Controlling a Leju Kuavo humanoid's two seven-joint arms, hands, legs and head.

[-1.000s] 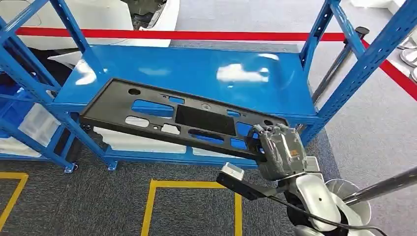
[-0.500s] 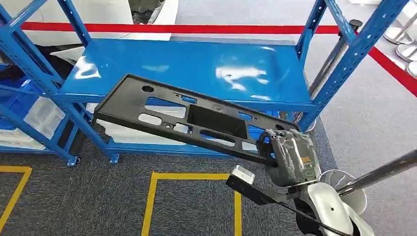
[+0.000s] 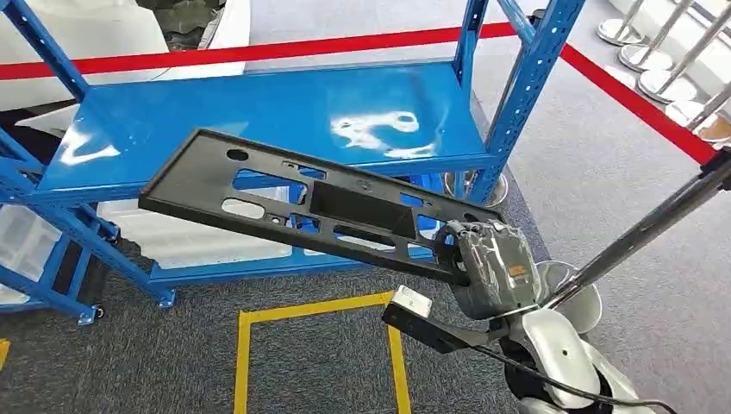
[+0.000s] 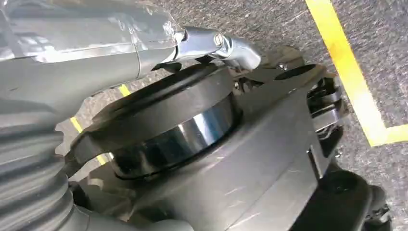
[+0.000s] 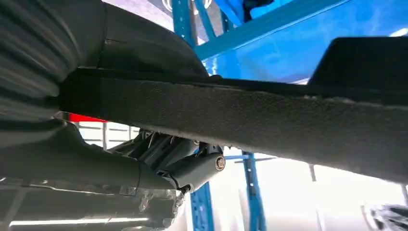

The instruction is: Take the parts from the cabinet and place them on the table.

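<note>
A long black plastic panel (image 3: 310,207) with several cut-outs hangs tilted in front of the blue cabinet shelf (image 3: 259,112). My right hand (image 3: 491,267) grips its near right end, and its far end reaches out to the left over the shelf's front edge. In the right wrist view the panel's rough dark edge (image 5: 264,120) crosses close to the camera, with the right hand's thumb (image 5: 159,168) below it. The left wrist view has my left hand (image 4: 96,53) hanging above the carpet, a finger showing at the top.
The blue rack's right upright (image 3: 526,86) stands just beyond the panel. White bins (image 3: 198,237) sit on the lower shelf. Red barrier tape (image 3: 259,53) runs behind, with a slanted stanchion pole (image 3: 655,224) at right. Yellow floor tape (image 3: 319,306) marks the grey carpet.
The whole picture has shifted, so the camera has moved; the rack now lies further left. The panel stays in my right hand, still in front of the shelf.
</note>
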